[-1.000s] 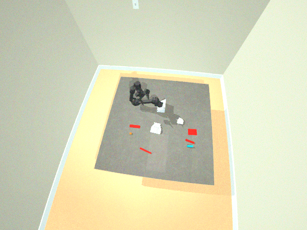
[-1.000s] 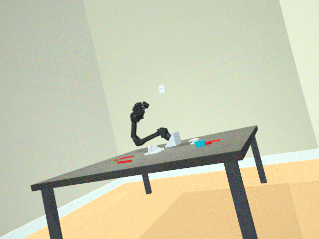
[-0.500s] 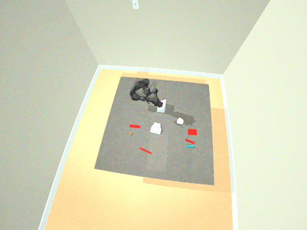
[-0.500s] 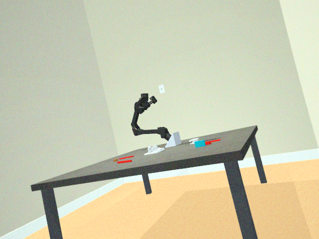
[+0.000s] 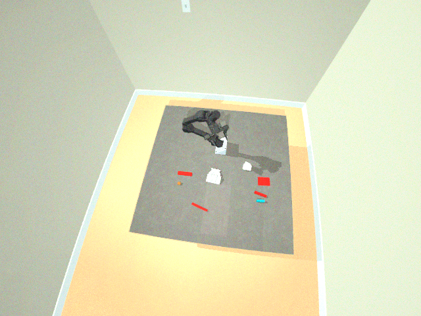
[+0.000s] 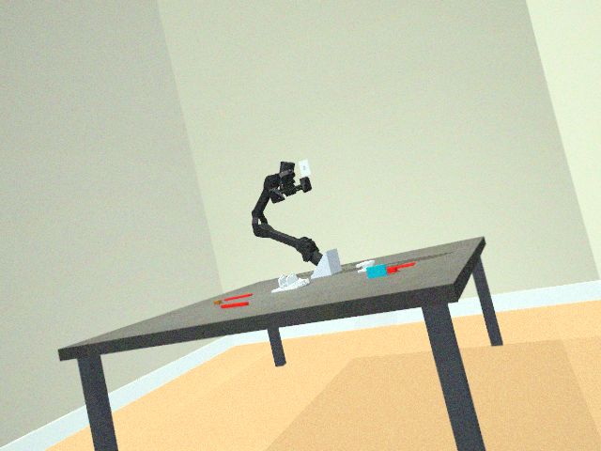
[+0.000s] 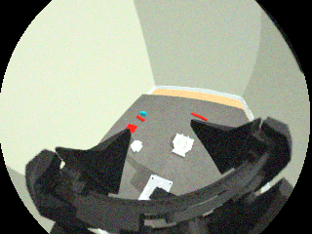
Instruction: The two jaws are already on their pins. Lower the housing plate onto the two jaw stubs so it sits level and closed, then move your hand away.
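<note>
A white base assembly (image 5: 214, 177) (image 6: 291, 287) (image 7: 182, 144) rests on the table, with two jaws standing up side by side on it in the exterior view. A smaller white part (image 5: 247, 166) (image 6: 365, 265) (image 7: 136, 145), which looks like the housing plate, sits apart from it, toward the red square; its exact shape is too small to tell. The pins and stubs cannot be made out. My gripper (image 7: 162, 127) is open and empty, raised high above the table. Both white parts show far below, between its spread fingers in the wrist view.
The arm stands on a white wedge-shaped mount (image 5: 221, 150) (image 6: 330, 263) at the back. A red square (image 5: 264, 181), a cyan block (image 5: 260, 200) (image 6: 377, 271), several red bars and a small orange piece (image 5: 179, 183) (image 6: 218, 302) lie around on the grey table (image 5: 163, 217) (image 6: 179, 318).
</note>
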Available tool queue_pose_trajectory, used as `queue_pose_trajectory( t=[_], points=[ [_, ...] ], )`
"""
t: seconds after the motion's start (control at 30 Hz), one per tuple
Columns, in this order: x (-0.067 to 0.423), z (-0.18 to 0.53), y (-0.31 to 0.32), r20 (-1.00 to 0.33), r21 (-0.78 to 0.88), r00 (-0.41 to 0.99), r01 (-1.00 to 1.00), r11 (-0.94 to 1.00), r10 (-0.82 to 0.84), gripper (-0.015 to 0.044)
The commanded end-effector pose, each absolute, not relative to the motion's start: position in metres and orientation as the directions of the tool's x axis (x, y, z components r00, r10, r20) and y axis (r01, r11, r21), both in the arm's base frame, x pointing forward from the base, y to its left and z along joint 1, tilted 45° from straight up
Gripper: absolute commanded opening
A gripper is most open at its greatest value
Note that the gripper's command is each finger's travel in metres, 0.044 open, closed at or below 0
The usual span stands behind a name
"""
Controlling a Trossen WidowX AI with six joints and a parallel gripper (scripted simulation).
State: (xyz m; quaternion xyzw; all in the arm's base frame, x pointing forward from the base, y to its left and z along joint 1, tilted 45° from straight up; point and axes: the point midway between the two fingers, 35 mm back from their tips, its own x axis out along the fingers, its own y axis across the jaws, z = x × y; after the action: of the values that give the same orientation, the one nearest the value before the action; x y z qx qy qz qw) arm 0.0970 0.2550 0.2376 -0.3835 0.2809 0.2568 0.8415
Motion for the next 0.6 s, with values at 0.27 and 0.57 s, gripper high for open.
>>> queue_pose_trajectory(
  t=[0.27,0.57],
  points=[
    [0.109,0.175,0.29,-0.773,-0.581,0.634,-0.719,0.381,0.017,0.044],
    [0.121,0.117,0.307,-0.813,-0.581,0.566,-0.783,0.223,-0.134,0.044]
  ],
)
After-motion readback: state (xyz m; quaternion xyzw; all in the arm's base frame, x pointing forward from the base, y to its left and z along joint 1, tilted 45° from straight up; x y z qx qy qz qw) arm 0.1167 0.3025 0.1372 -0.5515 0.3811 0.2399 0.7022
